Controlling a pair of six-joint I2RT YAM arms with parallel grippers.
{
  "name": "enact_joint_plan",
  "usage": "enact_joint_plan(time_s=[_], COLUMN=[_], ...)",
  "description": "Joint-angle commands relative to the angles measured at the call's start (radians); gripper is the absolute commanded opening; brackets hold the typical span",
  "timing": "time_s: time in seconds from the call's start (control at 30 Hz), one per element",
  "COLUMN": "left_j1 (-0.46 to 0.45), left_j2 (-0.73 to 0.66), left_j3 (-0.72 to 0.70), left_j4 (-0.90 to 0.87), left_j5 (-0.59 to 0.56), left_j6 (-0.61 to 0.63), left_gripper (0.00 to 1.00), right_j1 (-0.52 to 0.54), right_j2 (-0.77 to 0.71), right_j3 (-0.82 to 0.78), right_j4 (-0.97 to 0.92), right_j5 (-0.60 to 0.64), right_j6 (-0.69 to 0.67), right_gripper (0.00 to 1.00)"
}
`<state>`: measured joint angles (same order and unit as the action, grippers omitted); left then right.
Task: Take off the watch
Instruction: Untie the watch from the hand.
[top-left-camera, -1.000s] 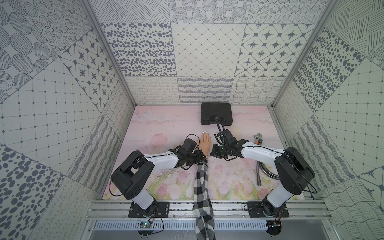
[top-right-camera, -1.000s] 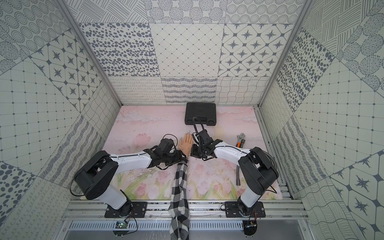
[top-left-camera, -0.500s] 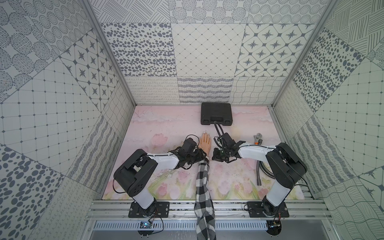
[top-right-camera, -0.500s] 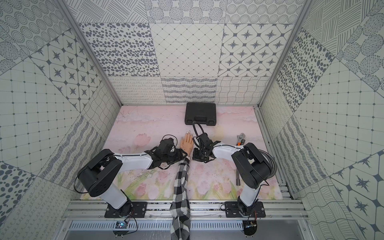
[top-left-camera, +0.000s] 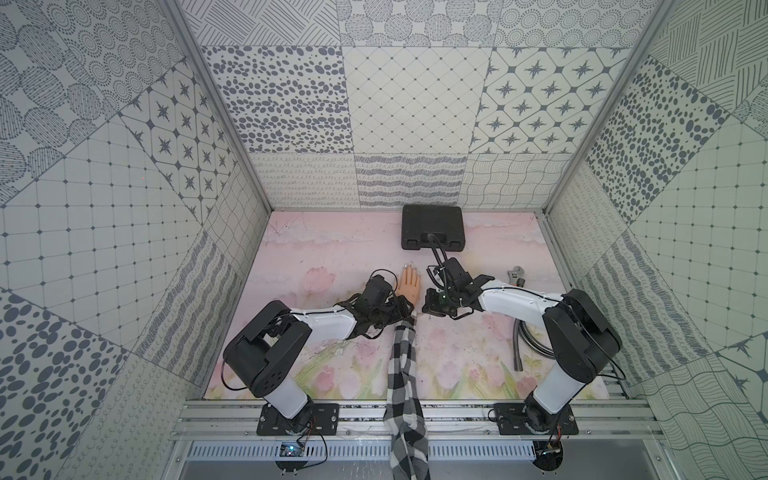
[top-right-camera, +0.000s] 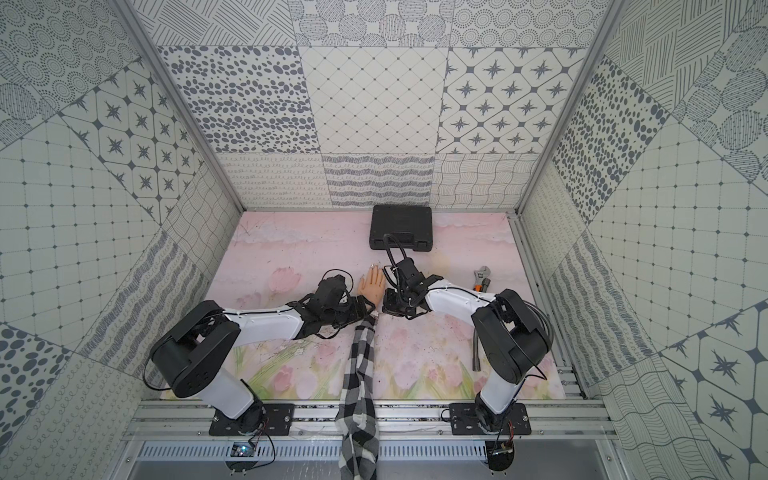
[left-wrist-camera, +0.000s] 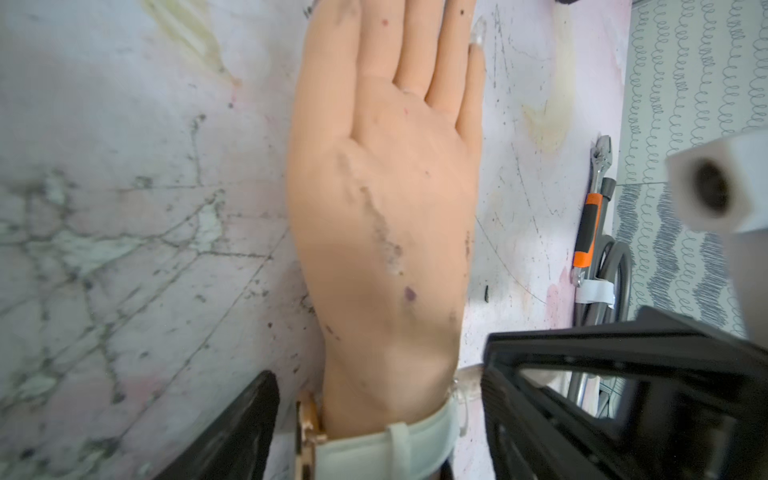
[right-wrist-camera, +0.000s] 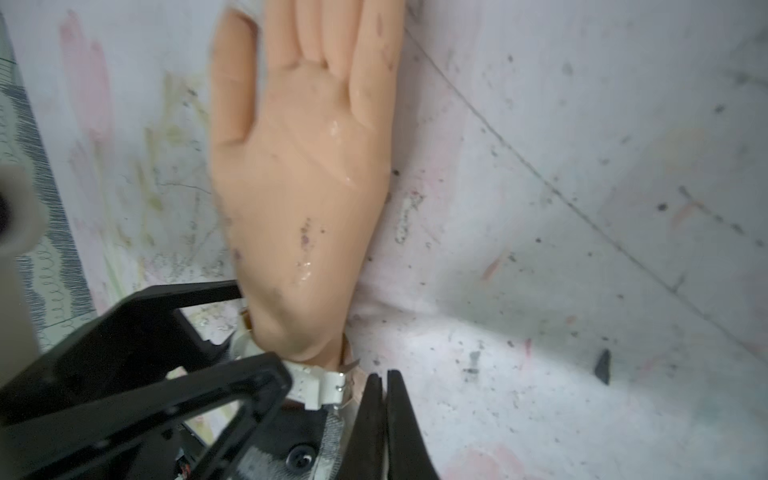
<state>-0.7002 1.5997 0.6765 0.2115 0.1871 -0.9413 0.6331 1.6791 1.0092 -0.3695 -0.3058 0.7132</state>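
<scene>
Left wrist camera looks down the palm of a peach mannequin hand (left-wrist-camera: 382, 228) lying flat on a scuffed pink floral mat (left-wrist-camera: 124, 208). The watch (left-wrist-camera: 386, 449) is on its wrist, with the pale strap wrapped across and a gold-toned edge of the case showing at one side. The left gripper (left-wrist-camera: 380, 395) is spread wide with a jaw on either side of the wrist, and I see nothing gripped in it. Right wrist camera shows the right gripper (right-wrist-camera: 384, 380) pressed closed, its tips just beside the strap's metal buckle (right-wrist-camera: 338, 386). I cannot tell whether a thin strap end is pinched between them. In both top views the hand sits mid-table with its fingers toward 12 o'clock, where a black case (top-left-camera: 432, 227) lies. A checked sleeve (top-left-camera: 403, 374) trails to 6 o'clock and a wrench (top-left-camera: 516, 276) rests out at 3 o'clock. My left arm reaches in from 9 o'clock and my right from 3 o'clock, and the two grippers hide the watch from above. I judge the step in hand to be undoing the buckle. To do it well, I would close the left jaws gently on the wrist as a brace, clear of the strap. The right tips would work only the strap end, drawing it sideways toward 3 o'clock rather than upward, so the hand does not lift or roll.
</scene>
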Motion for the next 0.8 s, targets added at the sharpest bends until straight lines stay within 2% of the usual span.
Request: enact_joint_plan(time_s=[0.0, 0.17, 0.47, 0.63, 0.77], left_j1=[0.004, 0.005, 0.006, 0.017, 0.021], left_j2=[-0.042, -0.084, -0.135, -0.140, -0.121], left_j3=[0.012, 0.038, 0.075, 0.143, 0.201], left_j4=[-0.343, -0.391, -0.444, -0.490, -0.538], left_j5=[-0.116, -0.144, -0.184, -0.128, -0.064], left_j6=[0.036, 0.062, 0.131, 0.261, 0.408], left_gripper=[0.83, 0.88, 0.96, 0.97, 0.91], right_j1=[-0.006, -0.012, -0.023, -0.026, -0.028], right_j2=[-0.058, -0.077, -0.036, -0.012, -0.013], right_j3=[0.054, 0.066, 0.022, -0.006, -0.009], right_j4=[-0.031, -0.001, 0.200, 0.244, 0.230], right_j5=[0.014, -0.030, -0.199, -0.213, -0.197], right_j6=[-0.016, 0.011, 0.109, 0.139, 0.130], right_gripper=[0.00, 0.00, 0.00, 0.00, 0.00])
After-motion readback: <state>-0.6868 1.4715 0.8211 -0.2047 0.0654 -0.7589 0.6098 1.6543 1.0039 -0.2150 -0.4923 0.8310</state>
